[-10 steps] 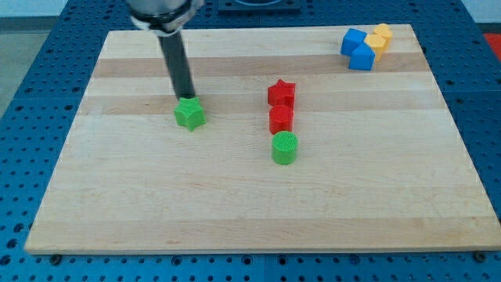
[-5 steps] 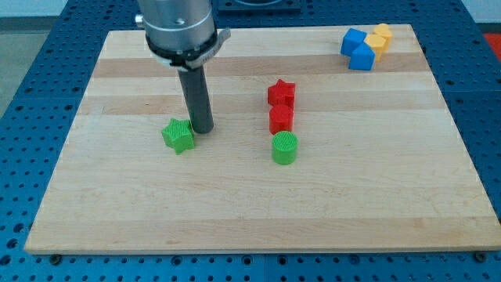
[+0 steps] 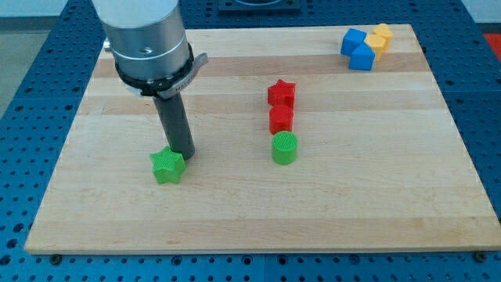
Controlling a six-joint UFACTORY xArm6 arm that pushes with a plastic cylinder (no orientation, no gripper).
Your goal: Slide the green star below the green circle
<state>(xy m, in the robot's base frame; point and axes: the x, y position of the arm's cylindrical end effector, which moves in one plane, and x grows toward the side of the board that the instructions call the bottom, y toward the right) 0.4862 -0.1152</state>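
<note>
The green star (image 3: pixel 167 166) lies on the wooden board (image 3: pixel 352 196), left of centre and low in the view. My tip (image 3: pixel 185 153) touches the star's upper right side. The green circle (image 3: pixel 285 148) stands to the view's right of the star, a little higher, well apart from it. The dark rod rises from the tip to the large grey arm end at the view's top left.
A red star (image 3: pixel 281 93) and a red block (image 3: pixel 281 119) stand in a column directly above the green circle. Two blue blocks (image 3: pixel 358 48) and two yellow blocks (image 3: pixel 380 37) cluster at the board's top right corner.
The tip has moved down and to the left, pushing the green star down and left along the board. The other blocks have not moved.
</note>
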